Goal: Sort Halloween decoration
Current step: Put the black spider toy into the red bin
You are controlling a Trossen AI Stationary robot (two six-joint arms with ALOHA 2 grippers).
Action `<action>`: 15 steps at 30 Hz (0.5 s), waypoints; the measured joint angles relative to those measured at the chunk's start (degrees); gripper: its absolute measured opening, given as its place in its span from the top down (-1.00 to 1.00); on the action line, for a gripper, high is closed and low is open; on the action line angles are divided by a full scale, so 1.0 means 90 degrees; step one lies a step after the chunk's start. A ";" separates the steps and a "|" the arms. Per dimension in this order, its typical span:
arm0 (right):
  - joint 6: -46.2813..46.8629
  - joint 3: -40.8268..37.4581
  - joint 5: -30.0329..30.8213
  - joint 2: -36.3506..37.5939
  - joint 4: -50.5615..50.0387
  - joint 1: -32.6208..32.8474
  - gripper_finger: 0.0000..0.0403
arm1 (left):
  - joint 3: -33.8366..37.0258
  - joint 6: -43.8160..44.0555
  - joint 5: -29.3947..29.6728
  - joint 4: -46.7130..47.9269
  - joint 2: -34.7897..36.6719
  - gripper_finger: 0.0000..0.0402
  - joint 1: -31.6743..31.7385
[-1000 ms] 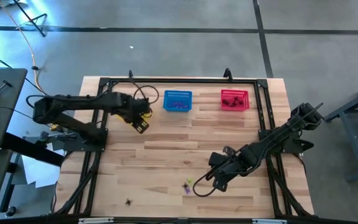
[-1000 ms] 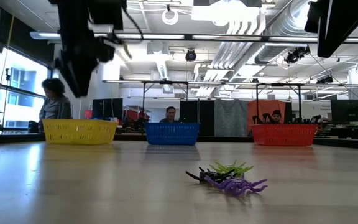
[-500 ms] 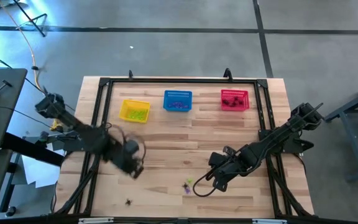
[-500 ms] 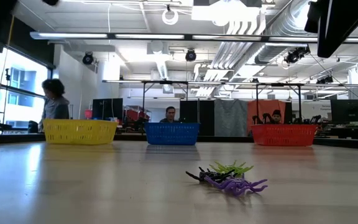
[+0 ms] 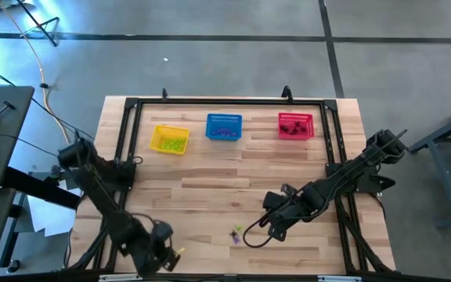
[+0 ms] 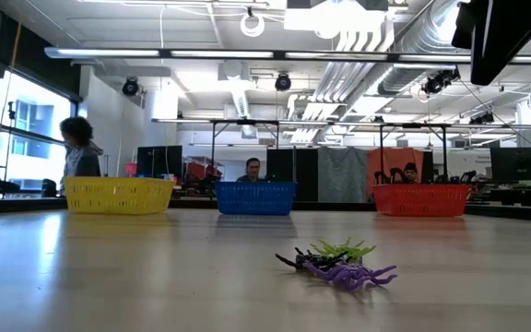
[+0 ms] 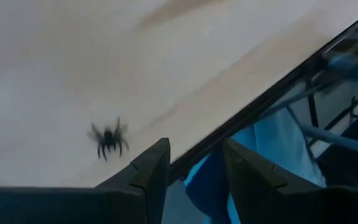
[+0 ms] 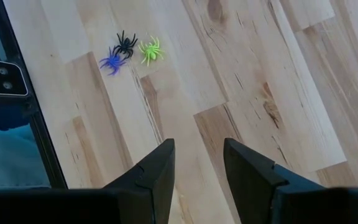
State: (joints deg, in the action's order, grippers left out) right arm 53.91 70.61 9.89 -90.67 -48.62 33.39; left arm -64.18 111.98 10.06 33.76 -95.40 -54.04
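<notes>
Three small spider trinkets lay close together on the wooden worktop (image 5: 210, 188) near its front edge: a purple spider (image 8: 111, 61), a black spider (image 8: 126, 42) and a yellow-green spider (image 8: 149, 50), the black one touching the purple one and the yellow-green one just beside them. In the low view the same cluster (image 6: 337, 260) was seen lying flat, well in front of the baskets. A further, lone black spider (image 7: 108, 138) lay near the worktop's front left corner, close to the black frame rail (it was blurred in the left wrist view).

The left pincer (image 5: 172, 255) was held low at that front left corner, its fingers (image 7: 149, 171) spread apart with nothing between them, the lone spider lying just beyond their tips. The right pincer (image 5: 254, 236) hung above the worktop just to the right of the cluster, its fingers (image 8: 154, 169) likewise spread and empty.

Along the far edge stood a yellow basket (image 5: 169, 140), a blue basket (image 5: 224, 127) and a red basket (image 5: 295, 125), well apart from the cluster, each holding small trinkets. No brand, label or writing could be read anywhere. People (image 6: 79, 159) were seen in the room behind the worktop.
</notes>
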 joint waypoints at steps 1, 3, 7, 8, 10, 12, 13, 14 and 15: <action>-0.0002 0.0000 0.0002 0.0000 0.0000 0.0000 0.34 | 0.0000 0.0122 -0.0068 -0.0130 -0.0109 0.32 -0.0068; 0.0000 0.0000 0.0002 0.0000 0.0000 0.0000 0.34 | 0.0000 0.0350 -0.0102 -0.0278 -0.0294 0.32 -0.0210; -0.0001 0.0000 0.0002 0.0000 0.0000 0.0000 0.34 | 0.0000 0.0695 -0.0103 -0.0465 -0.0491 0.33 -0.0424; 0.0000 0.0000 0.0002 0.0000 0.0000 0.0000 0.34 | 0.0000 0.0769 -0.0101 -0.0446 -0.0494 0.33 -0.0470; 0.0000 0.0000 0.0001 0.0000 0.0000 0.0000 0.34 | 0.0000 0.0927 -0.0101 -0.0446 -0.0495 0.33 -0.0541; 0.0000 0.0000 0.0002 0.0000 0.0000 0.0000 0.34 | 0.0000 0.1045 -0.0103 -0.0352 -0.0495 0.33 -0.0600; 0.0000 0.0000 0.0000 0.0000 0.0002 0.0000 0.34 | 0.0000 0.1063 -0.0104 -0.0308 -0.0495 0.33 -0.0622; 0.0000 0.0000 0.0001 0.0000 0.0000 0.0000 0.34 | -0.0002 0.1100 -0.0108 -0.0244 -0.0495 0.33 -0.0646; 0.0000 0.0000 0.0000 0.0000 0.0000 0.0000 0.34 | -0.0002 0.1142 -0.0108 -0.0145 -0.0495 0.33 -0.0656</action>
State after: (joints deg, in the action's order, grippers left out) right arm 53.91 70.61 9.89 -90.67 -48.62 33.39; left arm -64.20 122.26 9.08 32.45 -99.85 -59.95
